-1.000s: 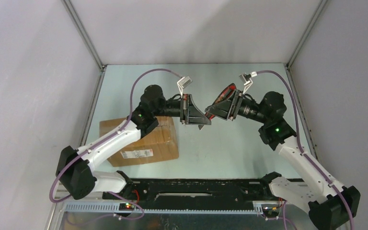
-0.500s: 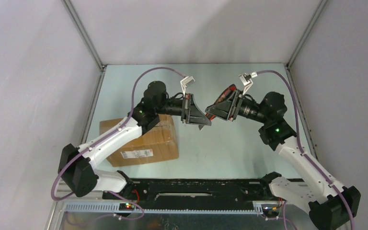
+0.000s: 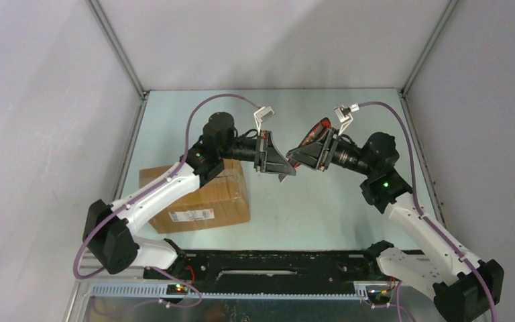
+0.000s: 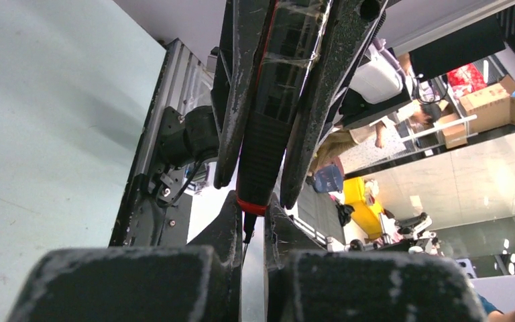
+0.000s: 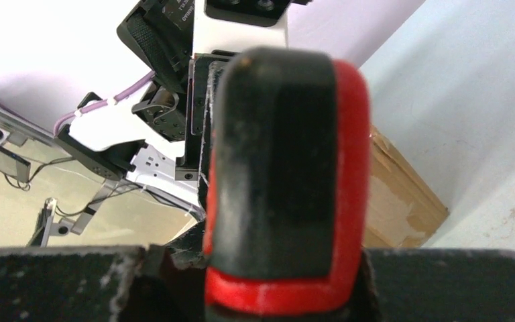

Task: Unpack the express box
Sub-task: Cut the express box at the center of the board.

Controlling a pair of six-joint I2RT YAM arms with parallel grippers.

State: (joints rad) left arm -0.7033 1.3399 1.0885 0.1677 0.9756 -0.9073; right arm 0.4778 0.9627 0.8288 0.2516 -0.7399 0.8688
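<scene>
A black-and-red tool (image 5: 278, 168), possibly a utility cutter, hangs above the middle of the pale green table (image 3: 322, 208). Grey walls (image 3: 261, 40) joined at aluminium posts (image 3: 117, 48) close the table in, and a black plate (image 3: 349, 258) runs along its near edge. Past that edge, the left wrist view shows a blurred room with a yellow object (image 4: 362, 201) and brown cartons (image 4: 486, 107).

The left arm (image 3: 154, 194) and the right arm (image 3: 422, 228) have smooth white shells and chunky black joints. A thin purple cable (image 3: 194, 117) loops along each one. A small green light (image 3: 196, 159) glows on each.
</scene>
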